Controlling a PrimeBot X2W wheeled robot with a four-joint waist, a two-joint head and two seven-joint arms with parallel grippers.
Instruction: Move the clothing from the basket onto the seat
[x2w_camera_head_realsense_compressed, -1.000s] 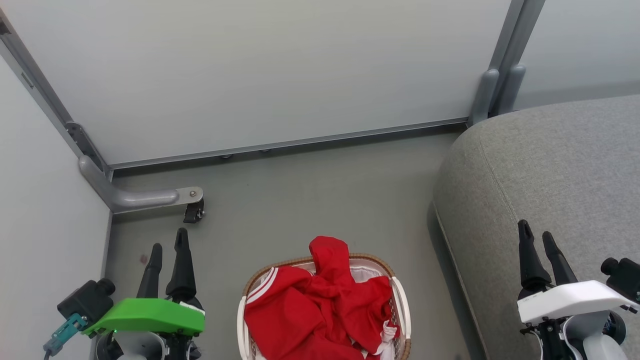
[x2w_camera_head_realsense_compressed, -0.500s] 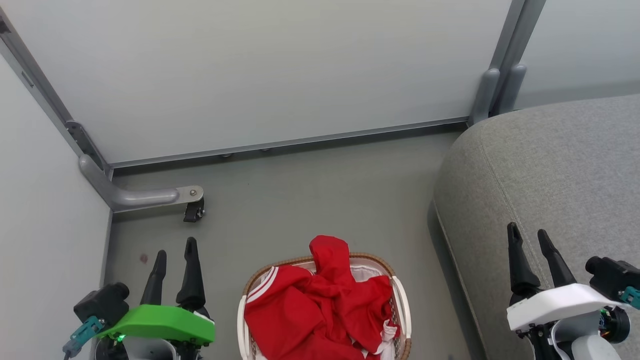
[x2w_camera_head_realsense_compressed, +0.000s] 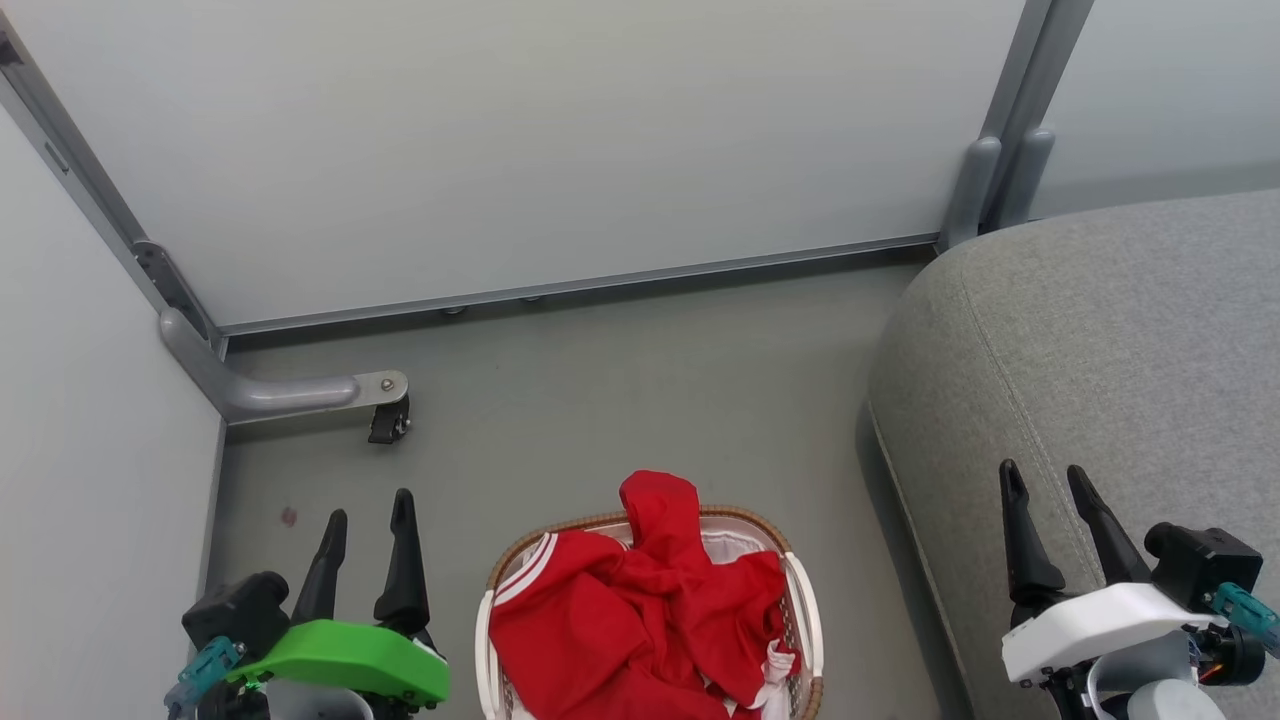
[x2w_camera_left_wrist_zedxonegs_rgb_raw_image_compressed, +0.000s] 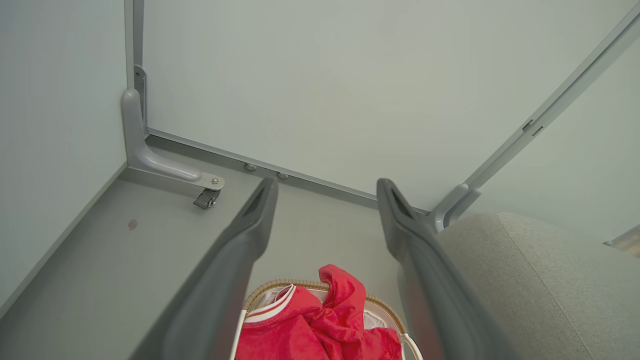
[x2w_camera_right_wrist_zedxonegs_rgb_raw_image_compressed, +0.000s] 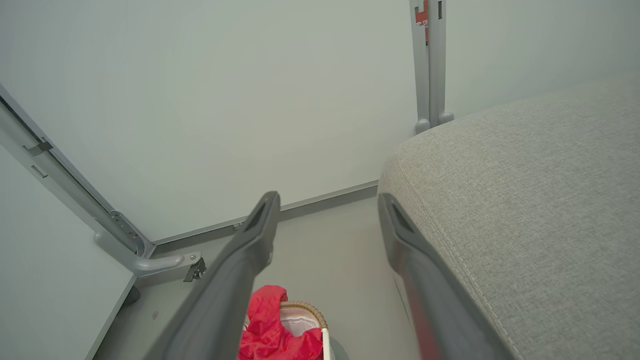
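Two grippers are shown with fingers spread apart and nothing held. The left gripper is seen at the lower left of the head view, against bare floor. The right gripper is seen at the lower right, against the seat. Between them, at bottom centre, one basket is pictured on the floor, heaped with red clothing. One white-striped hem is visible, but the garments in the pile cannot be counted. One seat is seen near the basket, at right. One caster is seen at left centre.
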